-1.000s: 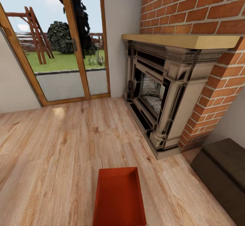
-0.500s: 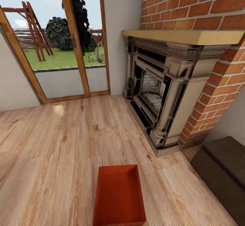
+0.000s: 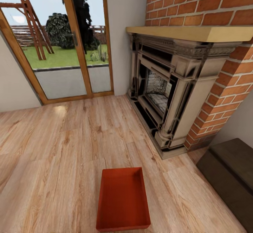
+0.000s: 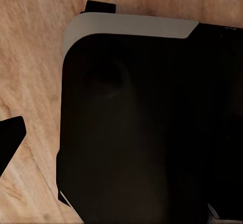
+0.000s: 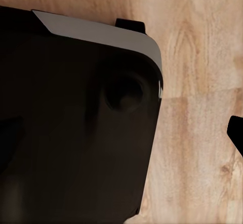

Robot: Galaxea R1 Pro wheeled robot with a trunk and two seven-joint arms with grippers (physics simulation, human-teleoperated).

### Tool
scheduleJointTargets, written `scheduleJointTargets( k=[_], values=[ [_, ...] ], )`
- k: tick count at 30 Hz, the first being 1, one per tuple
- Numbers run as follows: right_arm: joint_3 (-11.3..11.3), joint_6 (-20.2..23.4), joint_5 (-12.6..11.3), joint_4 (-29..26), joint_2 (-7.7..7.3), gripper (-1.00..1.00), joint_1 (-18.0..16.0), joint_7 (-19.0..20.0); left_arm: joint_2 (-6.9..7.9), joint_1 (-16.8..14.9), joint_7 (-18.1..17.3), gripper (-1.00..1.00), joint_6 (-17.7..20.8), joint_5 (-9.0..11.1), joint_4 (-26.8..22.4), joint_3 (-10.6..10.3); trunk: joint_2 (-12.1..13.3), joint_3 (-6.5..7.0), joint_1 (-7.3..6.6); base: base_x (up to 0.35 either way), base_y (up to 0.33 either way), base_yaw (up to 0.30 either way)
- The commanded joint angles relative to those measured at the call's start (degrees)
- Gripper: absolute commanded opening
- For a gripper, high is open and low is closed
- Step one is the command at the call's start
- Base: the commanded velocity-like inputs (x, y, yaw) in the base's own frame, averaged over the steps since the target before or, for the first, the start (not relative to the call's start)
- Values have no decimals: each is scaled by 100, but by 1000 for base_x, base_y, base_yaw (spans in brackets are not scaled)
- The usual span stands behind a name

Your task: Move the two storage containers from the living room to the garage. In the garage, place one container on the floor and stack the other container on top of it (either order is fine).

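The orange-red open plastic bin [image 3: 123, 199] sits at six o'clock on the wood floor [image 3: 52, 155]. Probably light, stiff; grab its thin rim. Can't tell if grippers are open.

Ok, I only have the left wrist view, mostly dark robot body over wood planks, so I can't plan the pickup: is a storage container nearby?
Observer: Yes. The head view shows one orange-red open-top rectangular bin lying on the light wood-plank floor, straight ahead and close.
Operator: Anything inside it?
Observer: It looks empty.
Operator: Obstacles around it?
Observer: A red-brick fireplace stands beyond it to the right, and a long dark low cabinet is further right. Both are apart from the bin.
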Motion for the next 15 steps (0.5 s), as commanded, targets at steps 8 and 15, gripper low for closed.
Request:
scheduleJointTargets(
  k=[8,15],
  values=[
    [48,-30,-52,17,5,100,-6,-6,2,-5,-29,100,-15,55,8,-2,-2,-79,0,0,0,0],
    [48,-30,-52,17,5,100,-7,-6,2,-5,-29,100,-15,55,8,-6,-2,-144,0,0,0,0]
  ],
)
